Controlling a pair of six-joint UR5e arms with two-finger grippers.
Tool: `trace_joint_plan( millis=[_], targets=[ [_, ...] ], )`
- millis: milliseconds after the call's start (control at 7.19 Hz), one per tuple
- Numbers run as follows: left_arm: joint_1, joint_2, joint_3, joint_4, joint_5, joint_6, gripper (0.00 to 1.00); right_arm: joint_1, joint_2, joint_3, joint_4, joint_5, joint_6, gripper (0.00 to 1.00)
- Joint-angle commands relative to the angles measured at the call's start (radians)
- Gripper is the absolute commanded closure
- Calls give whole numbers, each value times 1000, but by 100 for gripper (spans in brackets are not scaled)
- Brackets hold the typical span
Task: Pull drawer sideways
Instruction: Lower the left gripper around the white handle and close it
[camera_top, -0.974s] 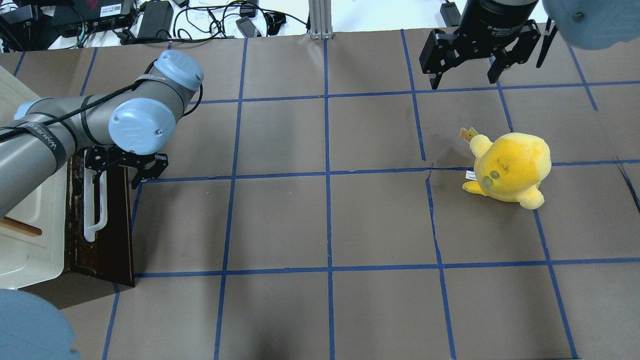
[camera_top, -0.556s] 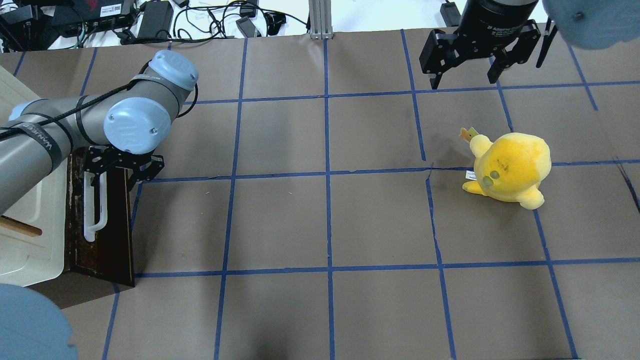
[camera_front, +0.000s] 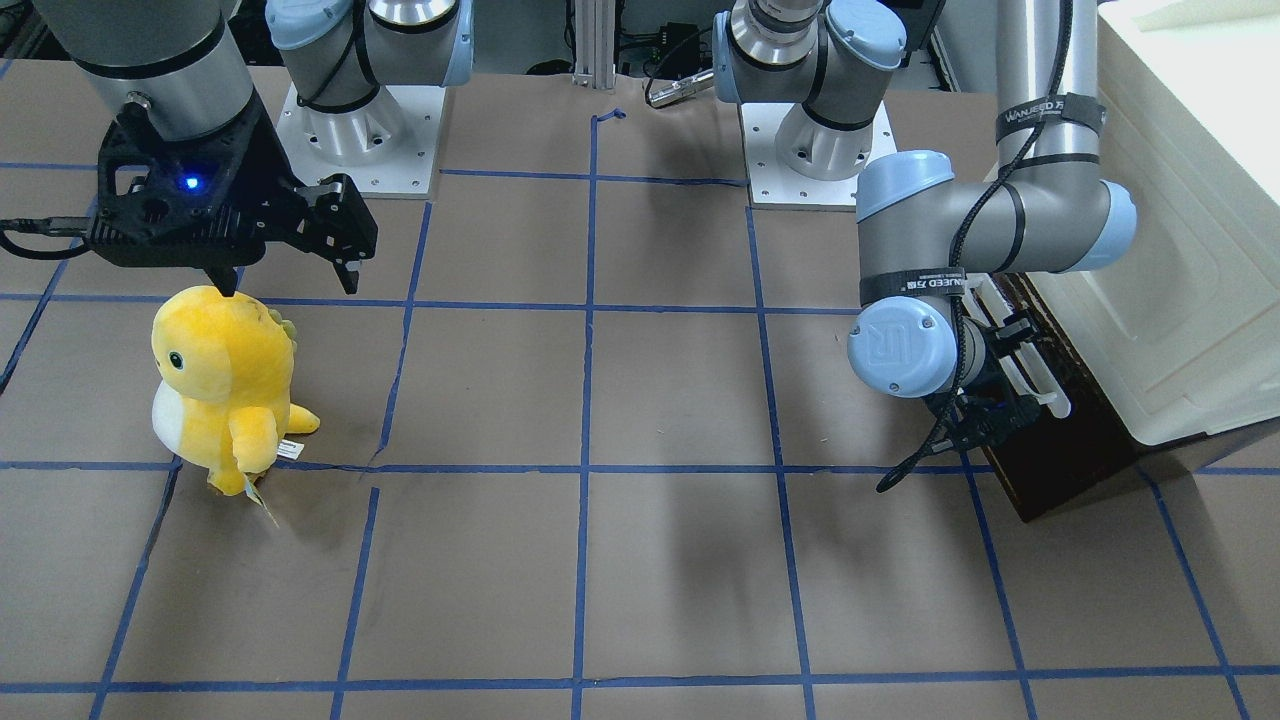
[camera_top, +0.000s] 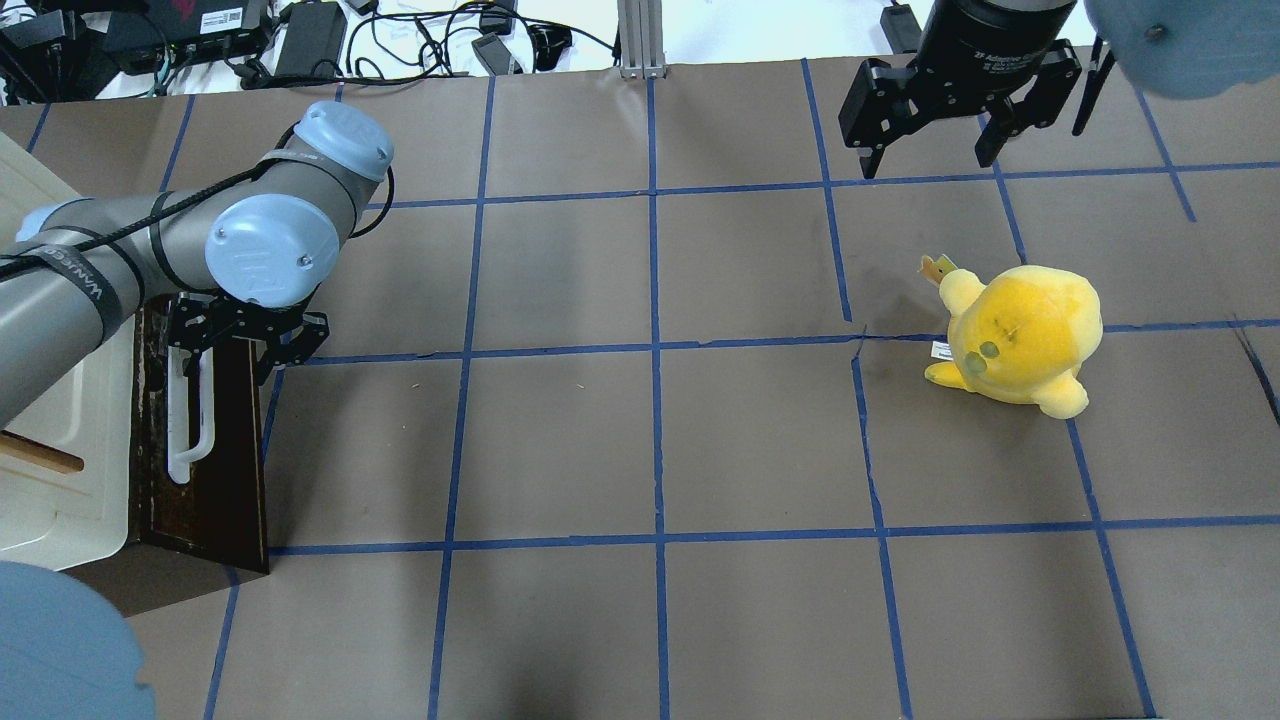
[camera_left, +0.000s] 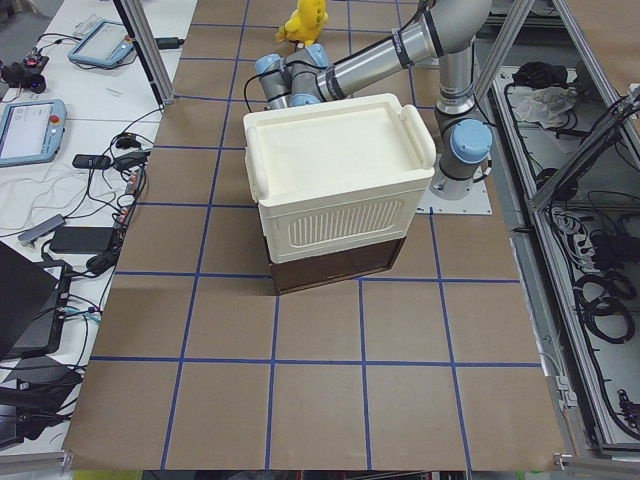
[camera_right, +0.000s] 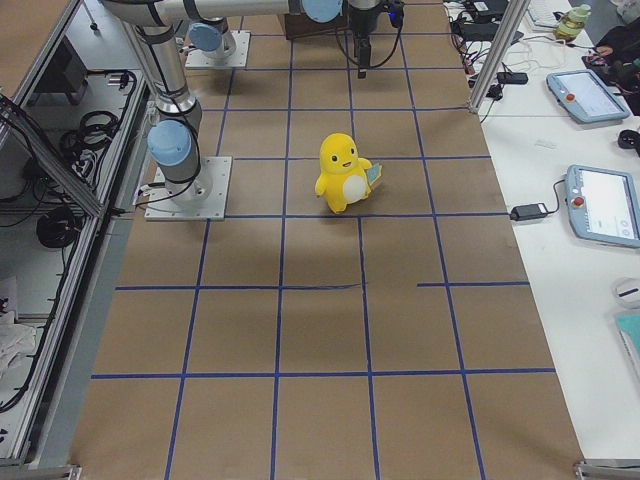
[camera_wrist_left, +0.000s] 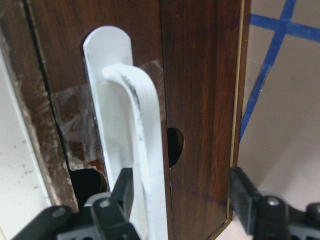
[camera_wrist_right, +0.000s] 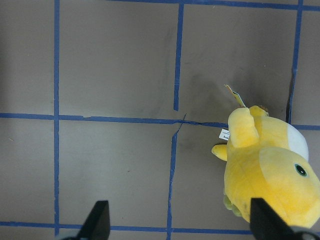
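Note:
The dark brown drawer (camera_top: 230, 450) sits under the cream-white cabinet (camera_top: 50, 480) at the table's left edge, its front facing the table. Its long white bar handle (camera_top: 190, 420) runs along the front. My left gripper (camera_top: 230, 360) is closing at the handle's far end. In the left wrist view the handle (camera_wrist_left: 135, 125) rises between the two fingertips, close to the left fingertip (camera_wrist_left: 107, 215), against the drawer front (camera_wrist_left: 200, 75). No pale interior shows. My right gripper (camera_top: 930, 150) hangs open and empty over the far right of the table.
A yellow plush toy (camera_top: 1020, 335) stands on the right half of the table, below the right gripper (camera_front: 290, 280). Blue tape lines grid the brown table. Cables and power bricks (camera_top: 310, 40) lie beyond the far edge.
My left arm has barely moved, but its gripper has begun closing around the handle. The drawer and the right arm have not moved.

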Motion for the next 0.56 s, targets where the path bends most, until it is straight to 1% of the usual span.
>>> trace_joint_plan(
  millis=[0, 139, 278, 417],
  targets=[
    [0, 1, -1, -4, -1, 0, 38, 0, 0, 0, 0, 1, 0, 0],
    [0, 3, -5, -4, 0, 5, 40, 0, 0, 0, 0, 1, 0, 0],
    [0, 6, -17, -3, 2, 5, 44, 0, 0, 0, 0, 1, 0, 0],
    [2, 9, -22, -3, 2, 6, 44, 0, 0, 0, 0, 1, 0, 0]
  ],
)
